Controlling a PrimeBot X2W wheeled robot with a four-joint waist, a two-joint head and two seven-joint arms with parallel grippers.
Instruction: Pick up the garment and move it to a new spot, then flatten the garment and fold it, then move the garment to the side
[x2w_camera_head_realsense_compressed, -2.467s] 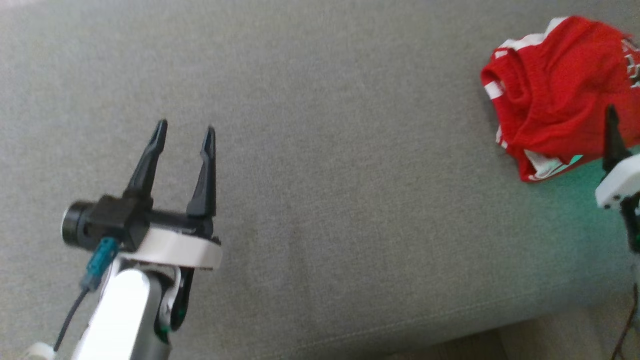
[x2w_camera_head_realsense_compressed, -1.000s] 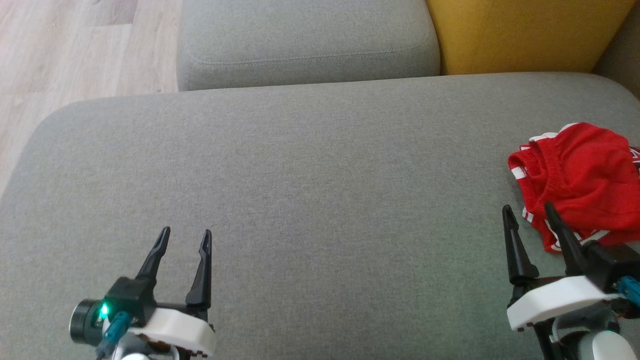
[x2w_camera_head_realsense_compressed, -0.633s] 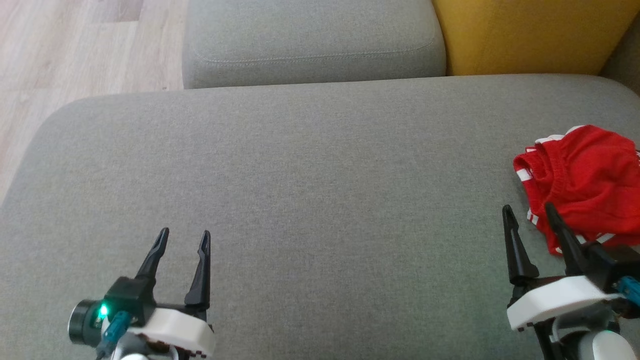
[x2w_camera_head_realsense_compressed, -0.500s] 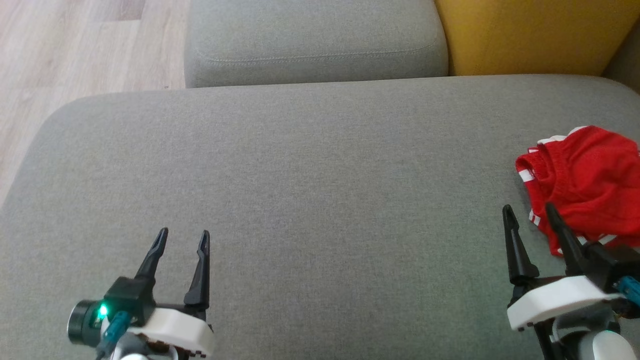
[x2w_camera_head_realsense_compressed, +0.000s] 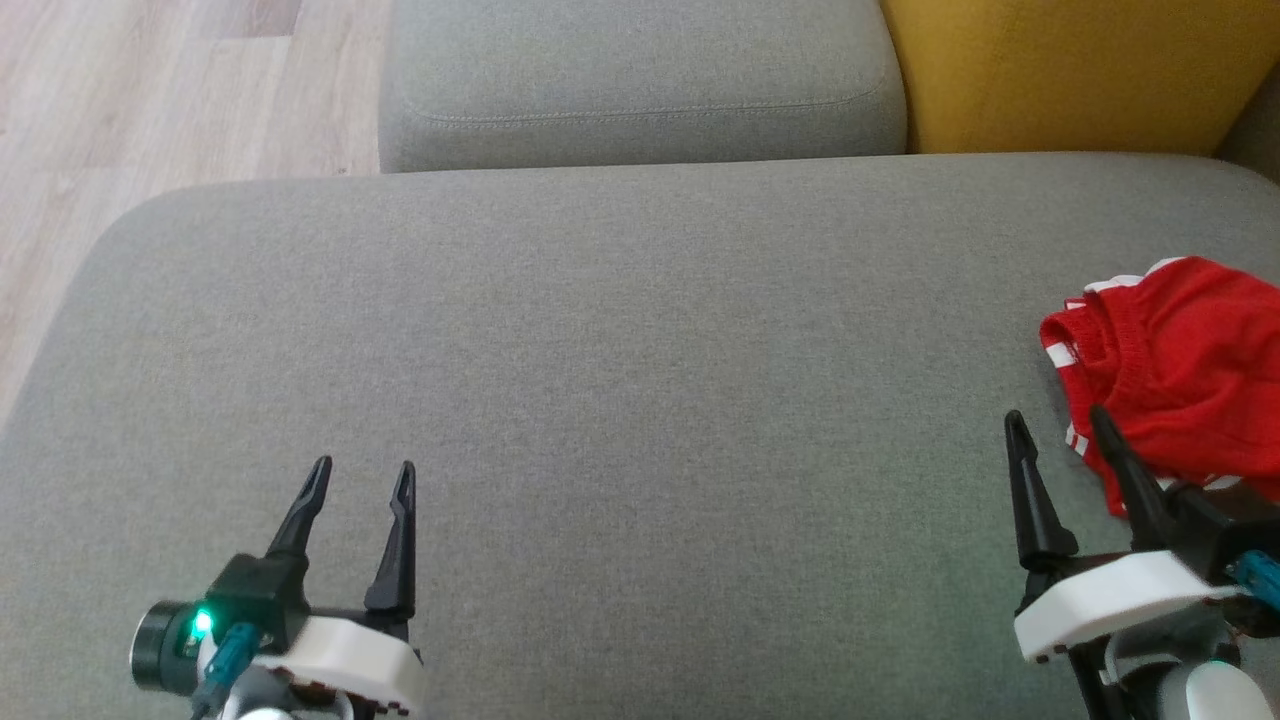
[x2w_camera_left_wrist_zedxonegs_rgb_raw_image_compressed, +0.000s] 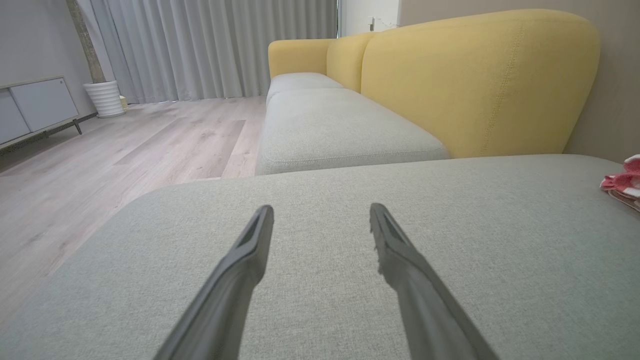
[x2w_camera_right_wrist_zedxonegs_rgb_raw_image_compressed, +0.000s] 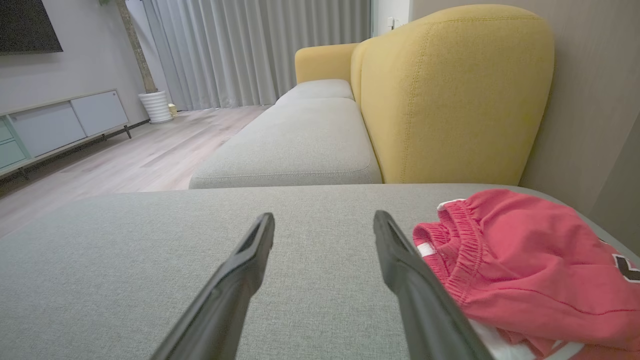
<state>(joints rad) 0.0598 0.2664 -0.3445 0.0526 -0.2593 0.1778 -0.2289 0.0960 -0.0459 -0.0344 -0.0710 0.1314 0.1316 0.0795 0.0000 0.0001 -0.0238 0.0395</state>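
The garment (x2w_camera_head_realsense_compressed: 1180, 370) is a folded red piece with white trim and an elastic waistband, lying at the right edge of the grey sofa cushion (x2w_camera_head_realsense_compressed: 620, 380). In the right wrist view the garment (x2w_camera_right_wrist_zedxonegs_rgb_raw_image_compressed: 530, 270) sits just right of my right finger. My right gripper (x2w_camera_head_realsense_compressed: 1058, 420) is open, its right fingertip overlapping the garment's lower left edge, nothing between its jaws. My left gripper (x2w_camera_head_realsense_compressed: 361, 468) stands open over bare cushion at the lower left, far from the garment. The left wrist view catches a bit of the garment (x2w_camera_left_wrist_zedxonegs_rgb_raw_image_compressed: 622, 182) at the far right.
A second grey seat cushion (x2w_camera_head_realsense_compressed: 640, 90) lies behind, with a yellow backrest (x2w_camera_head_realsense_compressed: 1070, 70) at the upper right. Wooden floor (x2w_camera_head_realsense_compressed: 150, 90) lies beyond the cushion's left edge. A low cabinet (x2w_camera_right_wrist_zedxonegs_rgb_raw_image_compressed: 65, 125) and curtains (x2w_camera_right_wrist_zedxonegs_rgb_raw_image_compressed: 260, 50) stand far off.
The head camera lifted from a close look at the cushion to a wider view, then kept drifting, so the garment slid toward the right edge. Both grippers stayed open.
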